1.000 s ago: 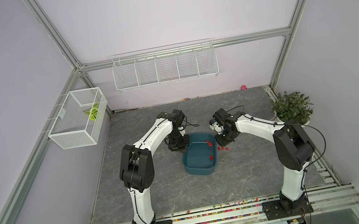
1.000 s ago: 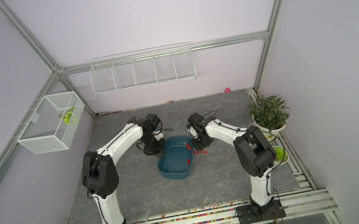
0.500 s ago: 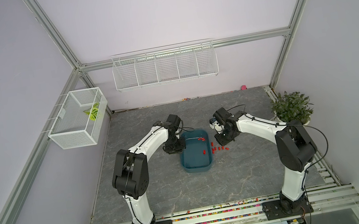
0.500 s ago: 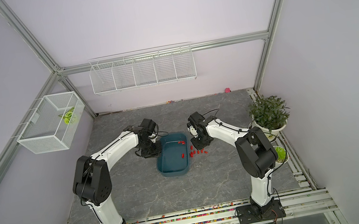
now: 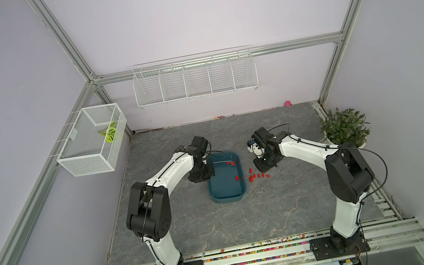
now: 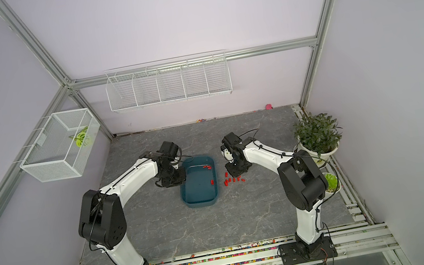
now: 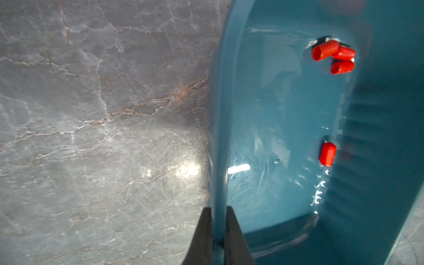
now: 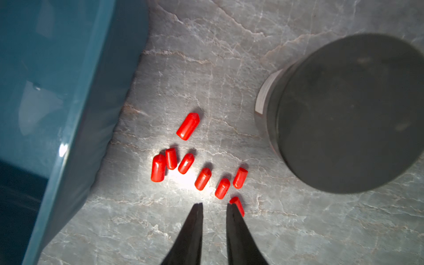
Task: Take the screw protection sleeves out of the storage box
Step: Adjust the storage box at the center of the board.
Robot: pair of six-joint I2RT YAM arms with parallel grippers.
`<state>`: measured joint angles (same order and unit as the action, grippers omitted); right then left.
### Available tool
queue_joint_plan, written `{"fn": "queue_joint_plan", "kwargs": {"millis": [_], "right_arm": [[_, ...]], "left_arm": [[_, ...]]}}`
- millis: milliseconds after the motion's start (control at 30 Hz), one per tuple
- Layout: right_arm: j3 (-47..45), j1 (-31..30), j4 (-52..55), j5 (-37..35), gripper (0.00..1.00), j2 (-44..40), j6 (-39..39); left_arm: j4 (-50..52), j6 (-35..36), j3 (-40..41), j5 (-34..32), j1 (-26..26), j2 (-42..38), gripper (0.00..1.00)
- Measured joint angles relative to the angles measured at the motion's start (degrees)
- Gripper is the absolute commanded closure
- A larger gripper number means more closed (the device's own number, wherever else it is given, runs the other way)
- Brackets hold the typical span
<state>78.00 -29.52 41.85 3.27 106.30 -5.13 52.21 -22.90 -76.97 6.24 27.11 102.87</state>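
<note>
Four sleeves point(image 7: 333, 54) lie inside the storage box point(image 7: 218, 137), left claw point(image 7: 218, 210) clamping rim.

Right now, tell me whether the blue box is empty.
Not empty: four red caps lie inside the box, three bunched together, one apart.

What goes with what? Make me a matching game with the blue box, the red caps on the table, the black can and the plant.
Things:
1. storage box
2. screw protection sleeves on the table
3. black canister
4. potted plant

States:
A. green, at the table's edge
B. rim pinched by the left gripper
C. red, lying loose beside the box
D. round, standing near the loose sleeves

Pairs: 1-B, 2-C, 3-D, 4-A
</note>
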Motion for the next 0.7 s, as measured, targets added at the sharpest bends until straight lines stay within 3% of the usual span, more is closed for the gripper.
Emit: {"fn": "queue_joint_plan", "kwargs": {"millis": [133, 267, 467, 700], "right_arm": [[1.4, -1.2, 0.5, 0.0, 0.76, 0.0, 0.0], [3.7, -3.0, 1.2, -0.2, 0.76, 0.0, 0.0], [8.4, -6.0, 3.9, -1.5, 0.76, 0.0, 0.0], [16.4, -10.4, 9.0, -3.8, 0.75, 0.2, -0.7]], "left_arm": [[-0.8, -0.3, 0.7, 0.0, 0.0, 0.0, 0.96], [-1.9, -0.8, 2.2, 0.0, 0.0, 0.0, 0.74], [-3.6, -1.5, 4.0, -0.1, 0.0, -2.2, 0.54], [-14.2, -4.6, 11.5, -1.5, 0.0, -13.7, 0.53]]}}
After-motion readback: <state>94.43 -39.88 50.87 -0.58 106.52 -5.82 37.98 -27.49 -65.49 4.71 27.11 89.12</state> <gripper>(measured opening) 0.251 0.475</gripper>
